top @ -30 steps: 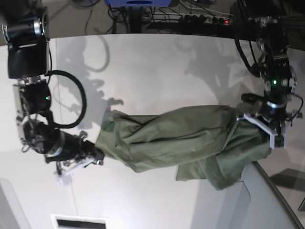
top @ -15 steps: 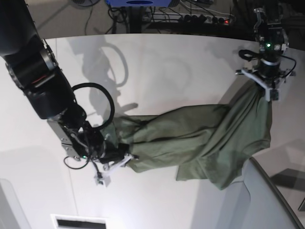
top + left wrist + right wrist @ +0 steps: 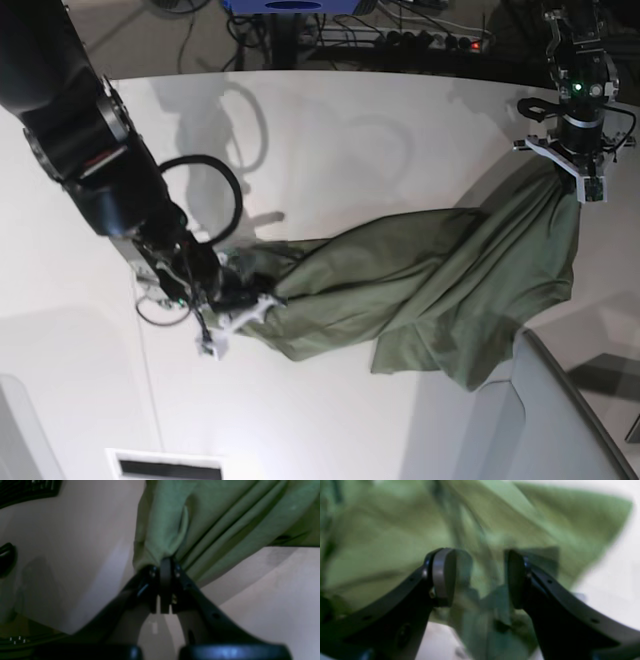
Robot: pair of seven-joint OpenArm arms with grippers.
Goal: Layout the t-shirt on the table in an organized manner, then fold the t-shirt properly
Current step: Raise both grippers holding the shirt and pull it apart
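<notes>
The olive-green t-shirt [image 3: 430, 270] lies bunched and stretched across the white table [image 3: 350, 150], from the middle left to the far right. My left gripper [image 3: 575, 175] is at the table's back right, shut on one end of the cloth, which hangs from it in long folds. The left wrist view shows the left gripper [image 3: 165, 563] pinching a gathered edge of the t-shirt [image 3: 225, 512]. My right gripper [image 3: 240, 305] is at the shirt's other end. In the right wrist view, my right gripper [image 3: 480, 577] has its jaws apart over blurred t-shirt [image 3: 395, 530] cloth.
A grey curved panel [image 3: 540, 410] rises at the front right beside the shirt. Cables and a power strip [image 3: 430, 40] run behind the table's far edge. A white slotted plate [image 3: 165, 465] sits at the front left.
My right gripper has opened at the shirt's left end, and its arm has swung in over the table. My left gripper has carried its end of the shirt toward the back right.
</notes>
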